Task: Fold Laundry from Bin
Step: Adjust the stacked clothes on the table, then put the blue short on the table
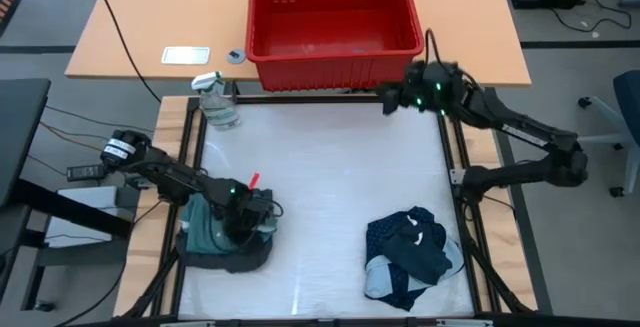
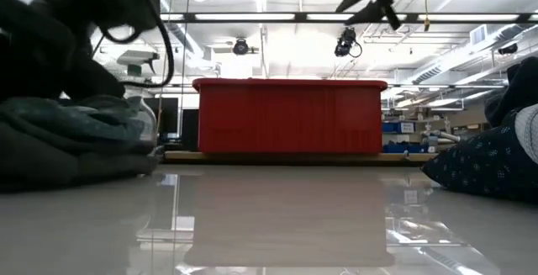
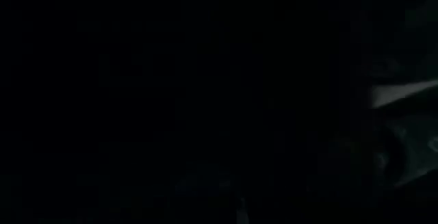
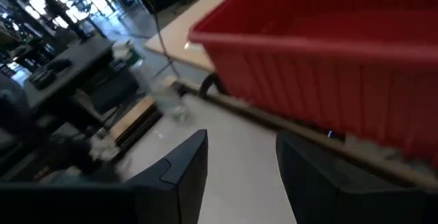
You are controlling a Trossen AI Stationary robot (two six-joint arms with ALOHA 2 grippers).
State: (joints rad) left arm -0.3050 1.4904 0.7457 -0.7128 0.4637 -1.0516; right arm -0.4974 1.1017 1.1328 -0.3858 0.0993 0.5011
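The white table (image 1: 320, 197) fills the middle of the high view, framed by pale wooden edges, with a second, tan table (image 1: 130, 27) butted against its far side. On that tan table stands the red bin (image 1: 335, 12), a large rectangular tub with sloping sides; from above, its inside looks bare. In the low view the bin (image 2: 290, 115) sits square across the far end.

2 heaps of laundry lie on the white table, well apart. Near the right front corner is a navy dotted garment (image 1: 410, 252) bunched together with a paler blue piece. Near the left front corner is a teal-green and dark grey pile (image 1: 222, 237).

The left gripper (image 1: 250, 212) is pressed down into the teal-green and grey pile, its fingers pinched together on the cloth; its wrist camera is almost fully dark, buried in fabric. The right gripper (image 1: 392, 97) hangs above the far right edge of the white table, just in front of the bin's near right corner, touching nothing. Its fingers (image 4: 181, 176) stand moderately apart with only table surface between them.

A clear plastic bottle (image 1: 217, 102) stands at the far left corner of the white table. A small white card (image 1: 186, 55) and a small round object (image 1: 235, 56) lie on the tan table left of the bin.
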